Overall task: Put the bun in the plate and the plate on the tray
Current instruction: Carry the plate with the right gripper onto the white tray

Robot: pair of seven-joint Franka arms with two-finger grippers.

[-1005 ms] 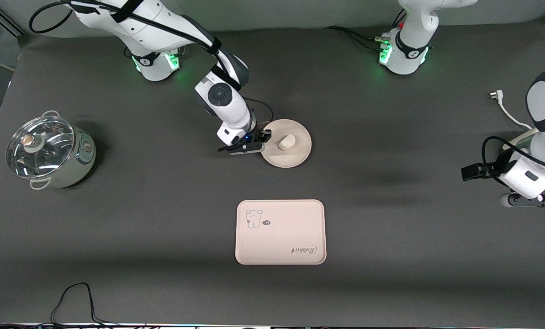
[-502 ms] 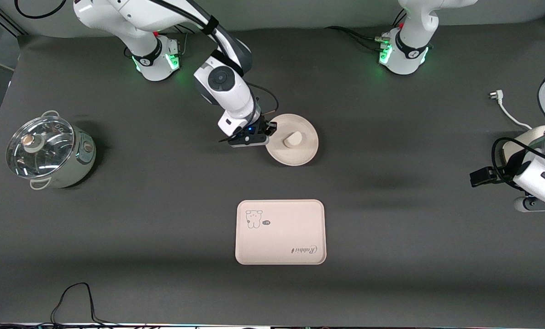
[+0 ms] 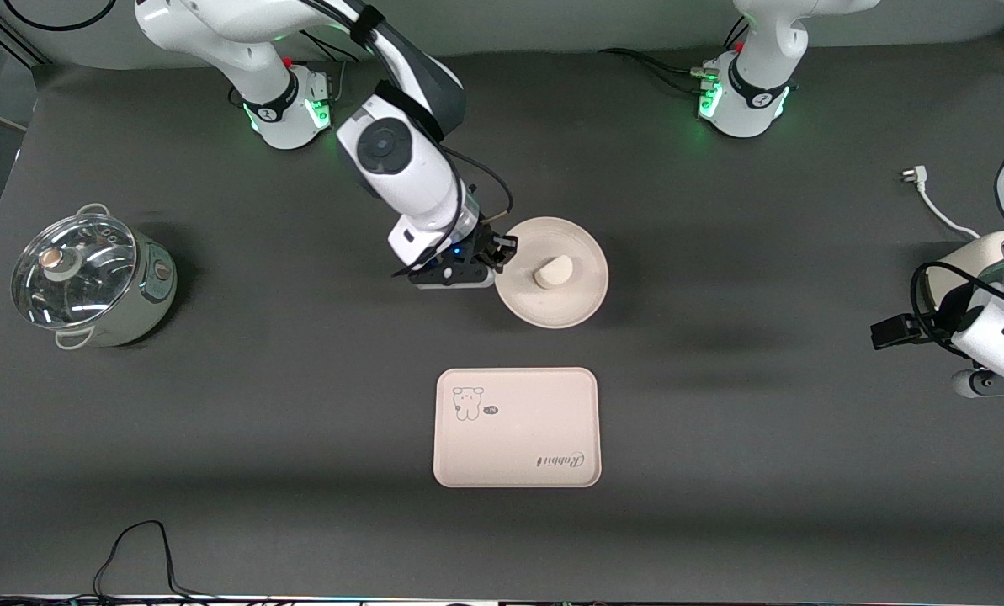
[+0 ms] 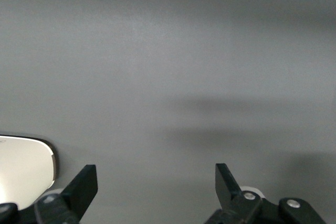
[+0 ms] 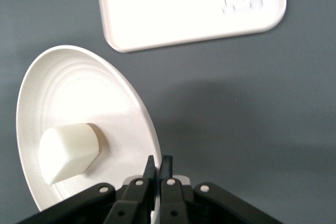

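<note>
Right gripper point(image 3: 502, 252) clamps the round cream plate point(image 3: 581, 299) by its rim, small off-white bun point(image 3: 553, 271) aboard. Next move, judged: carry it level to the cream-pink rectangular tray point(image 3: 516, 454). Left gripper point(image 4: 156, 184) waits, jaws apart.

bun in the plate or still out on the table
In the plate: the bun lies inside the plate's rim, which the right gripper pinches with shut fingers.

The dark table point(image 3: 720, 471) bears tray point(image 3: 517, 427), pot point(image 3: 89, 279) and cable point(image 3: 931, 199).

Readable text: one word
You can read cursive "Rabbit" on the tray point(image 3: 517, 427), upside down toward its five o'clock corner; the small label beside its cartoon animal stays illegible.
</note>
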